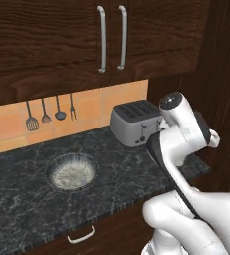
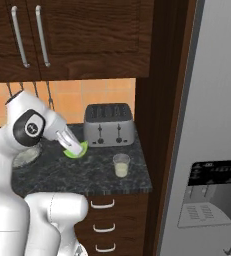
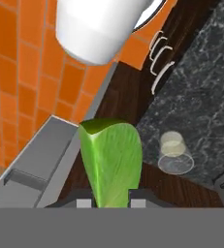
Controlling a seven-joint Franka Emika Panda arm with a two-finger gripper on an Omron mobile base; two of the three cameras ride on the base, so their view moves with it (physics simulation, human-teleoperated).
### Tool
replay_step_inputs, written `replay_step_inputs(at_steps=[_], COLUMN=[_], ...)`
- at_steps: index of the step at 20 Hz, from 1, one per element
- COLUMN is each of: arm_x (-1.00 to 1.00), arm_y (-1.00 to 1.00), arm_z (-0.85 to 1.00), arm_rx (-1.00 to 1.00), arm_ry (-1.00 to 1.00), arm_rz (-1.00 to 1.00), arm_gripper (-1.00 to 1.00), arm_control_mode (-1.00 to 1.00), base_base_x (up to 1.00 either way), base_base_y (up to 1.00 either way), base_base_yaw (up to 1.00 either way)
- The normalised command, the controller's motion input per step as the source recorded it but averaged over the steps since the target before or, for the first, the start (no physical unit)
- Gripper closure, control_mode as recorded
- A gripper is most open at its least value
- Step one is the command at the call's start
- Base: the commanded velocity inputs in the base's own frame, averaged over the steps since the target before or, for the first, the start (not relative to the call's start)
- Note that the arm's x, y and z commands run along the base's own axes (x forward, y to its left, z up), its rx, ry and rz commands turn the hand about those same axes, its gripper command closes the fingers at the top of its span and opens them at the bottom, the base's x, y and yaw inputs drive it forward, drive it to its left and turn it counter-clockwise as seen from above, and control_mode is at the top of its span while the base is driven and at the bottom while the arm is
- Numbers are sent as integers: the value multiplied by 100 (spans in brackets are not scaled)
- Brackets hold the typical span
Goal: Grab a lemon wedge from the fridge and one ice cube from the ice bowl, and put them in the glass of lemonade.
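My gripper (image 2: 77,149) is shut on the lemon wedge (image 2: 75,152), a bright lime-green piece held above the dark counter, left of the toaster's front. In the hand view the lemon wedge (image 3: 111,160) stands up between the two dark fingertips of the gripper (image 3: 111,201). The glass of lemonade (image 2: 121,165) stands on the counter near its right front corner, to the right of the wedge and apart from it; the hand view has the glass of lemonade (image 3: 175,154) right of the wedge. The ice bowl (image 1: 52,168) sits in the counter's middle. The fridge (image 2: 214,100) fills the right side.
A silver toaster (image 2: 109,125) stands at the back of the counter against the tiled wall. Dark wooden cabinets (image 1: 52,35) hang overhead, with utensils (image 1: 46,114) on the wall below them. Drawers (image 2: 103,226) lie under the counter's edge.
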Motion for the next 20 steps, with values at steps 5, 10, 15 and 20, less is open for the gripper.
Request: replay_step_inputs(at_steps=[5, 10, 15, 20], arm_x=[0, 1, 6, 24], arm_y=[-20, -32, -43, -16], arm_z=[0, 0, 0, -4], arm_rx=[-42, -19, 1, 3], arm_ry=[-14, -11, -1, 0], arm_rz=[0, -1, 0, 0], arm_gripper=[100, 100, 100, 100], arm_control_mode=[-100, -100, -100, -100], base_base_x=[0, 0, 0, 0], base_base_y=[0, 0, 0, 0], base_base_yaw=[0, 0, 0, 0])
